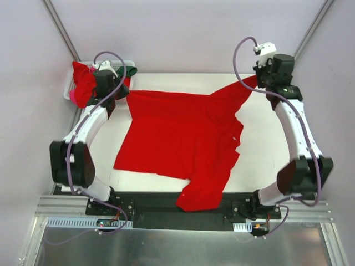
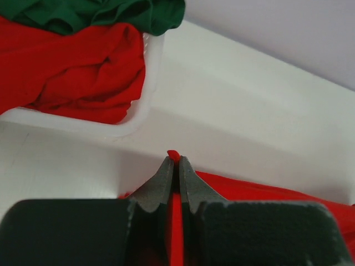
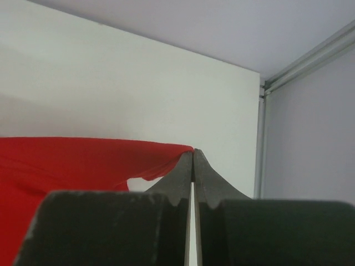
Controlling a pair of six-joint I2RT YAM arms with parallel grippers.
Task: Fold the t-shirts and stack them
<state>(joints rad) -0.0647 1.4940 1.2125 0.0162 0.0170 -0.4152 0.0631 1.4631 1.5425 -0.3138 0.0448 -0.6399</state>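
A large red t-shirt lies spread on the white table, with one part hanging over the near edge. My left gripper is shut on its far left corner; in the left wrist view, red cloth runs between the closed fingers and pokes out at my gripper's tip. My right gripper is shut on the far right corner, pulled out into a point. In the right wrist view the shirt stretches left from my closed gripper.
A white lattice basket stands at the far left corner with more red shirts and a dark green one; its rim is just ahead of my left gripper. Grey walls and metal posts enclose the table.
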